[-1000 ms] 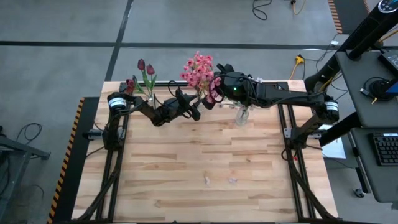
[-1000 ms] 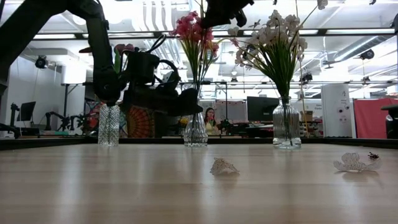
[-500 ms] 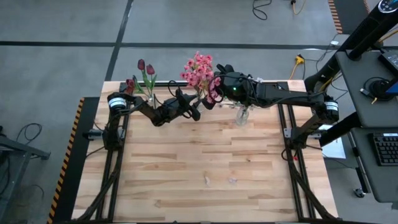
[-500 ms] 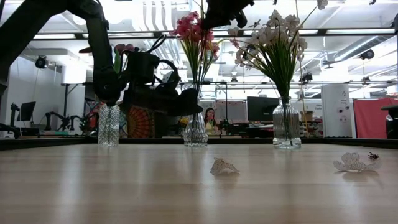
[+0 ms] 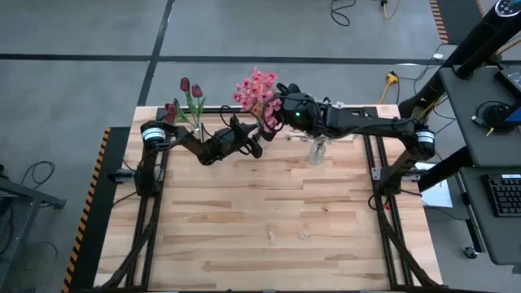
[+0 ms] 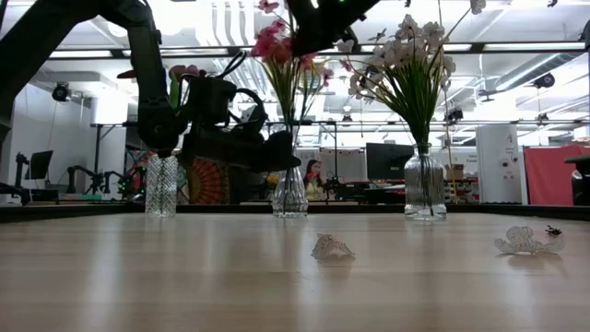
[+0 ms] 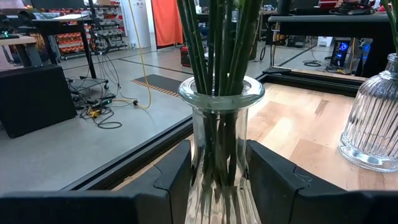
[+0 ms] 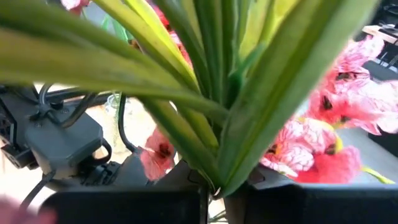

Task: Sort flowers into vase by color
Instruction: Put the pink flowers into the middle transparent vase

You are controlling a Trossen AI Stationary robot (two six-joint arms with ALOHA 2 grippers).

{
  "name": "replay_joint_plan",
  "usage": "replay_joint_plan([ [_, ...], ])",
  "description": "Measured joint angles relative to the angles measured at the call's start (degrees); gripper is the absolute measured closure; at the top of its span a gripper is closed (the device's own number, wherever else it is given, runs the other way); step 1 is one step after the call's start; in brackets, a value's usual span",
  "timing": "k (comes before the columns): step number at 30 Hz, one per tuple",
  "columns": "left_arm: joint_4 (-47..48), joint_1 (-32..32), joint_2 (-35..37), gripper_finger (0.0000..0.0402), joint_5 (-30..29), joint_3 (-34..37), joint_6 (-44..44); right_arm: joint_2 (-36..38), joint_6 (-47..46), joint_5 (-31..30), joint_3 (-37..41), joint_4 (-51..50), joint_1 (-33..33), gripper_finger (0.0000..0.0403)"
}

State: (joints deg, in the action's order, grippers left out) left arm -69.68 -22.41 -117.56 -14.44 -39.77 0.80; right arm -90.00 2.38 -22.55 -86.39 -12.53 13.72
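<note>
Table [image 5: 269,212]: wooden top fills the lower middle of the high view; three vases in a row along its upper edge.
Vases: tulip vase [image 6: 160,185] at left of the low view with dark red tulips [image 5: 190,88]; middle vase [image 7: 217,149] centre; ribbed vase [image 6: 424,184] at right with white sprays [image 6: 406,55].
Left gripper [image 7: 217,180]: I have its fingers pressed to both sides of the middle vase, steadying it.
Right gripper [image 8: 214,196]: clamped tight on green stems of the pink flowers [image 5: 256,88], high above the middle vase, upper centre of the high view.
Step in hand: I judge it the pink bunch going into the middle vase.
Next move: lower the stems straight through the neck, already crowded, then let go.
Strays: two fallen blossoms [image 6: 332,247] on the table, lower centre and lower right of the low view.
</note>
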Motion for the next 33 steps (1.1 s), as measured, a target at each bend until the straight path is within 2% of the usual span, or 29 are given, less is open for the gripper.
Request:
replay_joint_plan([
  [13,0.0,0.0,0.0,0.0281,0.0,0.0,0.0,-3.1,0.7,0.1,-2.4,-0.6,0.3,0.0390],
  [33,0.0,0.0,0.0,0.0281,0.0,0.0,0.0,-3.3,2.0,0.5,-2.3,-2.8,0.3,0.0390],
])
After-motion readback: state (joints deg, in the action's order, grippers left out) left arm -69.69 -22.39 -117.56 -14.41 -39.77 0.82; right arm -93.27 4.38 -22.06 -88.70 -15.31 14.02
